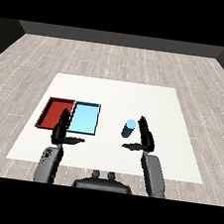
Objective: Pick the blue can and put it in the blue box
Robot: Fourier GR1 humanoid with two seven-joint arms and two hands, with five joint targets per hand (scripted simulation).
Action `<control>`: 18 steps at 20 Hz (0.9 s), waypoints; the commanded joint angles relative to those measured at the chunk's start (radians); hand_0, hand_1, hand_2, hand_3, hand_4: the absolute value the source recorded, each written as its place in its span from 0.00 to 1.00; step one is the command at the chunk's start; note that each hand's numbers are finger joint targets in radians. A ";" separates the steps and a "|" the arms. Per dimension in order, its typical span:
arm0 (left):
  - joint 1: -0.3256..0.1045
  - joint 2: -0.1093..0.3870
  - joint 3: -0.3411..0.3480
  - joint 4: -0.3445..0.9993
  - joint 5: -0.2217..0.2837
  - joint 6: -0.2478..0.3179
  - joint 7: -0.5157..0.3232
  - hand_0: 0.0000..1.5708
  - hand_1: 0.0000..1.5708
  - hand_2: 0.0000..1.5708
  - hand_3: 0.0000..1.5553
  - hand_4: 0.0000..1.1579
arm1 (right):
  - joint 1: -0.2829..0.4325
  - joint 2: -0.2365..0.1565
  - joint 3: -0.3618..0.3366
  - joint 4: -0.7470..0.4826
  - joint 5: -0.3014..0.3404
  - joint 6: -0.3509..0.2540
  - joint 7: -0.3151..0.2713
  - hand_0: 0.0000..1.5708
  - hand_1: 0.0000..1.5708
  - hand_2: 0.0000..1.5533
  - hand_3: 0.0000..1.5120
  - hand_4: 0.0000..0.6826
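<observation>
While untouched, blue can (129, 128): upright cylinder, smooth, pale lid, long axis vertical, right-centre of white tabletop (116, 92), nearer front edge. Right hand (145, 138) just beside it on its right, fingers straight, thumb spread, holding nothing; nearest hand. Left hand (61, 130) likewise relaxed, at front of trays. Blue box (85, 117): flat, shallow, rectangular, left of can; red tray (54, 112) adjoining.

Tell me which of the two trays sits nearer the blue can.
The light blue tray: it lies between the red tray and the blue can, so it is the nearer.
</observation>
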 commanded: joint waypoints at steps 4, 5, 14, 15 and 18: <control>0.032 -0.001 -0.013 -0.068 0.002 -0.004 0.007 0.00 0.00 0.00 0.00 0.00 | 0.083 0.004 0.027 -0.109 -0.012 0.016 0.022 0.00 0.00 0.00 0.00 0.00; 0.016 -0.028 -0.031 0.009 -0.024 0.029 -0.040 0.00 0.00 0.00 0.00 0.00 | -0.016 -0.002 -0.018 0.005 -0.001 0.007 -0.016 0.00 0.00 0.00 0.00 0.00; -0.009 0.006 0.008 -0.008 -0.005 0.012 -0.005 0.00 0.00 0.00 0.00 0.00 | -0.019 0.011 0.018 0.033 -0.004 -0.060 0.016 0.00 0.00 0.00 0.00 0.00; 0.024 -0.004 -0.006 -0.010 -0.011 0.007 -0.039 0.00 0.00 0.00 0.00 0.00 | -0.082 0.001 -0.042 0.103 -0.040 -0.010 0.008 0.00 0.00 0.00 0.00 0.00; 0.018 0.012 -0.008 -0.046 -0.029 0.014 0.008 0.00 0.00 0.00 0.00 0.00 | -0.027 0.011 -0.019 0.137 -0.024 -0.026 -0.059 0.00 0.00 0.00 0.00 0.00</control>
